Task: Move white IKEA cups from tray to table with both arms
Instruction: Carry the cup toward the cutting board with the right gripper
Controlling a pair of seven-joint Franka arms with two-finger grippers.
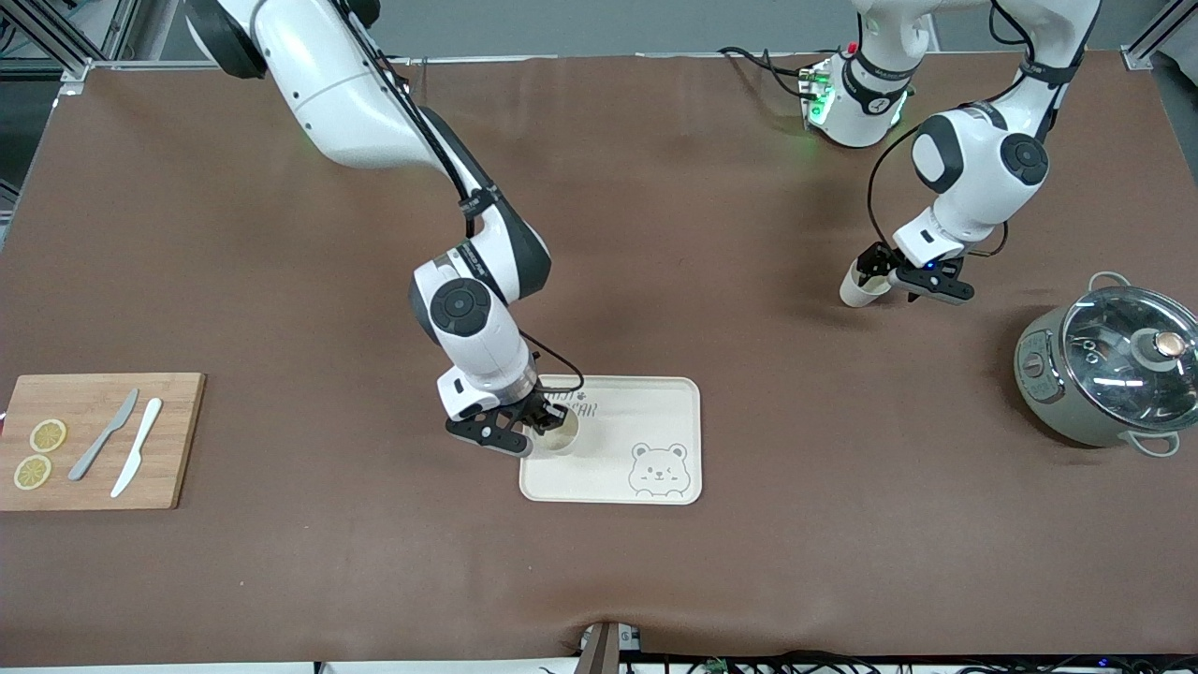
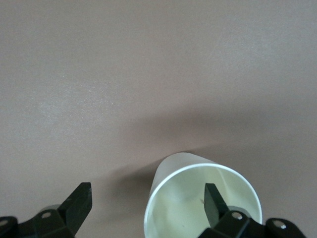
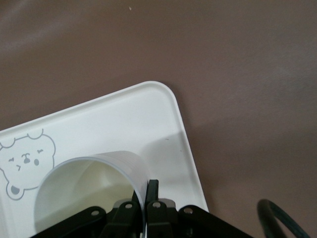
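Two small cream-white cups, plain and handleless, slightly tapered with a thin round rim, are in play. One cup [image 1: 560,436] is held just above the bear-printed tray [image 1: 655,412], at the tray's end toward the right arm, its open mouth facing up. The right gripper [image 1: 538,426] has lifted it, fingers pinched tight on the cup's wall, one inside the rim and one outside, as the right wrist view shows [image 3: 91,191]. Past the cup in that view lies the tray's rounded corner [image 3: 163,94] and the printed bear face.

The other cup [image 1: 856,285] stands on the bare brown table toward the left arm's end, farther from the front camera than the tray and well apart from it. The left gripper [image 1: 898,276] is at this cup with its fingers spread wide: in the left wrist view one black finger [image 2: 214,201] sits inside the cup's mouth and the other [image 2: 79,201] stands clear outside, not pressing the wall. The cup's inside [image 2: 198,198] is pale and smooth

A lidded grey pot [image 1: 1109,370] sits at the left arm's end; a wooden cutting board [image 1: 98,440] with knives and lemon slices sits at the right arm's end
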